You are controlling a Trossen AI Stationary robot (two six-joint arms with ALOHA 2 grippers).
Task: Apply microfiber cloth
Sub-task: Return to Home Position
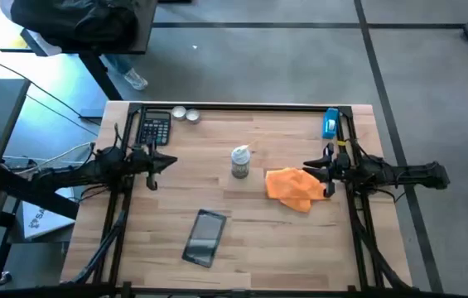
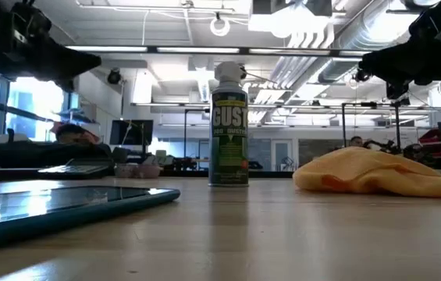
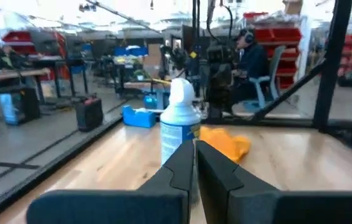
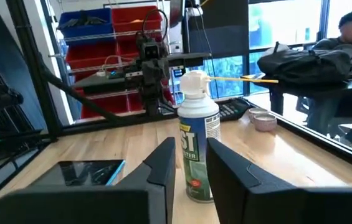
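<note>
The orange microfiber cloth (image 1: 290, 187) lies crumpled on the wooden table right of centre; it also shows in the low view (image 2: 376, 173) and behind the can in the left wrist view (image 3: 227, 144). My right gripper (image 1: 311, 170) hovers open, well above the cloth's right part (image 2: 392, 69), pointing toward the table's left edge. My left gripper (image 1: 166, 162) is shut and raised over the table's left side, pointing at the spray can (image 1: 240, 161). A dark flat glossy device (image 1: 205, 237) lies near the front edge.
The spray can (image 2: 229, 125) stands upright at the table's middle, between the two grippers. A calculator (image 1: 155, 128) and two small round tins (image 1: 185, 114) sit at the far left, and a blue object (image 1: 330, 122) at the far right. A black frame borders the table.
</note>
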